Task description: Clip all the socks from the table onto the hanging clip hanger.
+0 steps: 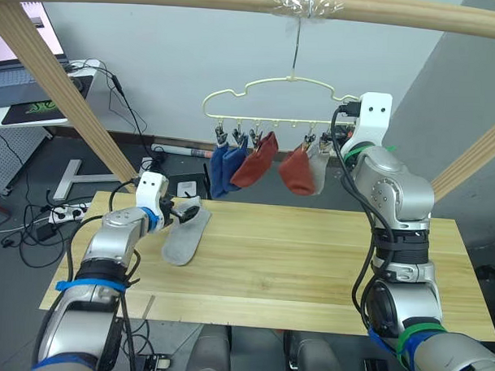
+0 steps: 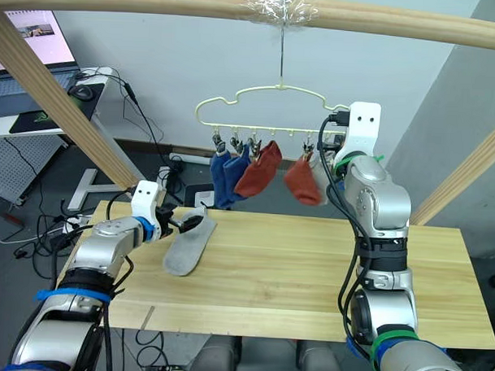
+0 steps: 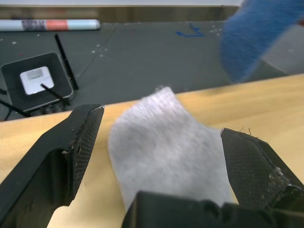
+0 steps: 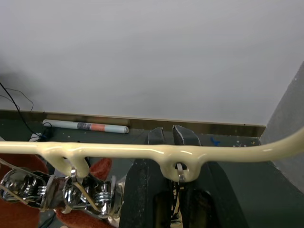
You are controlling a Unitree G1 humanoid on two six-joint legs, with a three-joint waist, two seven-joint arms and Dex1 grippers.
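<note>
Wood-plank table [image 1: 310, 261] is carrying one last grey sock [image 1: 186, 235], left gripper [image 3: 161, 156] gaping around its end. Right gripper [image 4: 172, 142] is pinching a clip on the hanger [image 1: 267, 87] rail (five socks hanging); closing shallow could drop the sock.

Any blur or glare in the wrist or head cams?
Left wrist view: blue sock is blurred; light grey sock on the wood table is soft. Right wrist view: metal clips glint. Left eye view: clear tape on the beam glints.

light wood table [image 1: 310, 261], one grey sock [image 1: 187, 234]
</note>
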